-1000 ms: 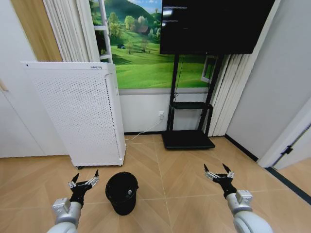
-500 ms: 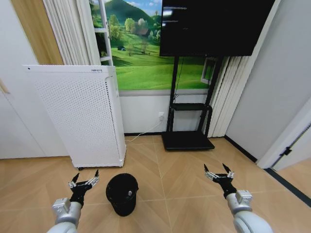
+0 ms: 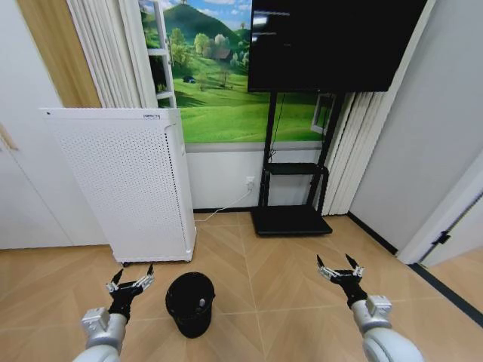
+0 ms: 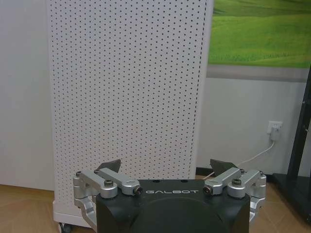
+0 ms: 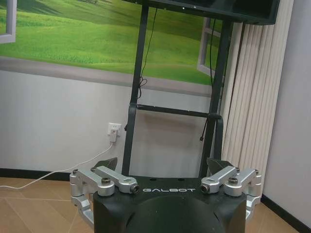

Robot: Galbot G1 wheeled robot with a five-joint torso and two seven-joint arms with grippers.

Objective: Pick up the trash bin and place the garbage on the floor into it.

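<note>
Before the tall white perforated appliance (image 3: 124, 185) the small black trash bin (image 3: 190, 302) stands on the floor, just right of the left pincer (image 3: 130, 283), both it and the right pincer (image 3: 339, 271) spread wide and empty; it looks light, stiff plastic, best gripped at the rim.

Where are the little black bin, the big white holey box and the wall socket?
trash bin (image 3: 190, 302), head view, on its dark rim.
white perforated appliance (image 3: 124, 181), head view, front panel.
wall socket (image 5: 113, 130), right wrist view, its faceplate.
</note>
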